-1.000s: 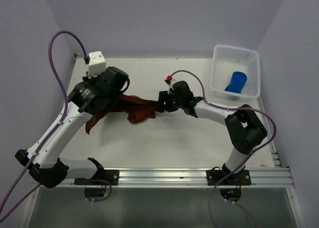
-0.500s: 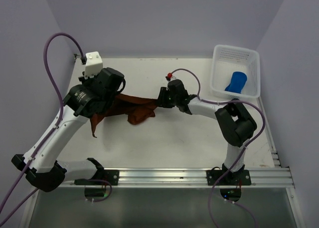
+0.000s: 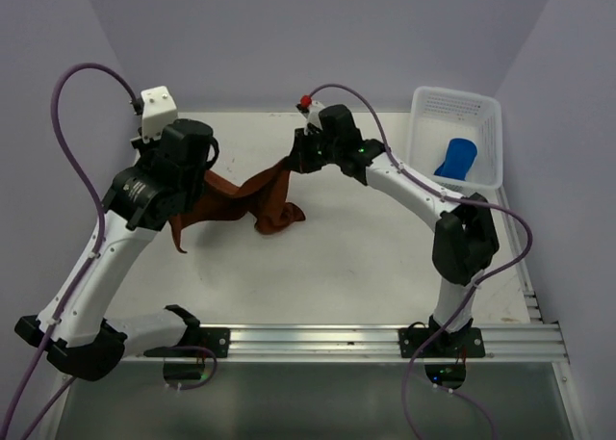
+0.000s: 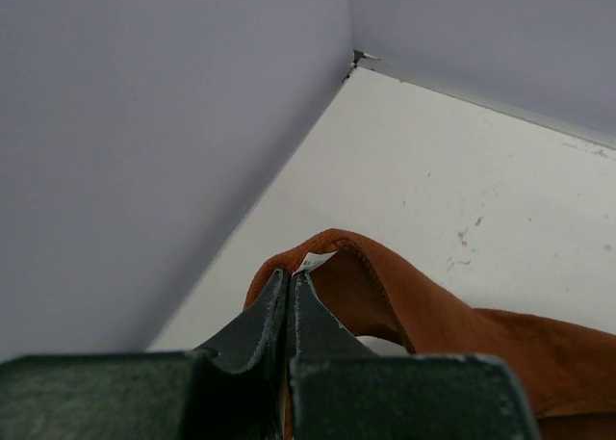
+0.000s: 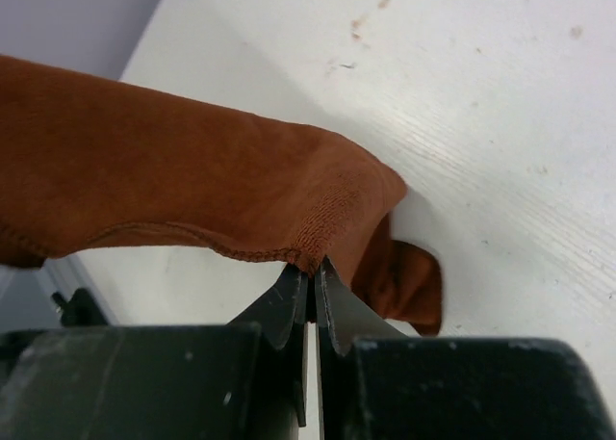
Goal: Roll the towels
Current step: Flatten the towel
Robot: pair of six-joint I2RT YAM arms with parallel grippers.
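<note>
The rust-brown towel (image 3: 252,197) hangs between both grippers above the table's back left part. My left gripper (image 3: 204,177) is shut on its left corner, where a white tag shows at the fingertips (image 4: 289,274). My right gripper (image 3: 291,162) is shut on the towel's (image 5: 192,185) stitched right edge at the tips (image 5: 310,270). The cloth sags in the middle and a loose fold droops toward the table. A blue cup (image 3: 456,158) lies in the white basket (image 3: 423,101) at the back right.
Lilac walls close in the table on the left, back and right; the left wall and back corner (image 4: 354,60) are near my left gripper. A metal rail (image 3: 318,340) runs along the near edge by the arm bases.
My right gripper closed on the towel's right edge and lifted it up and back. My left arm rose and shifted left, with the cloth sagging between the two.
</note>
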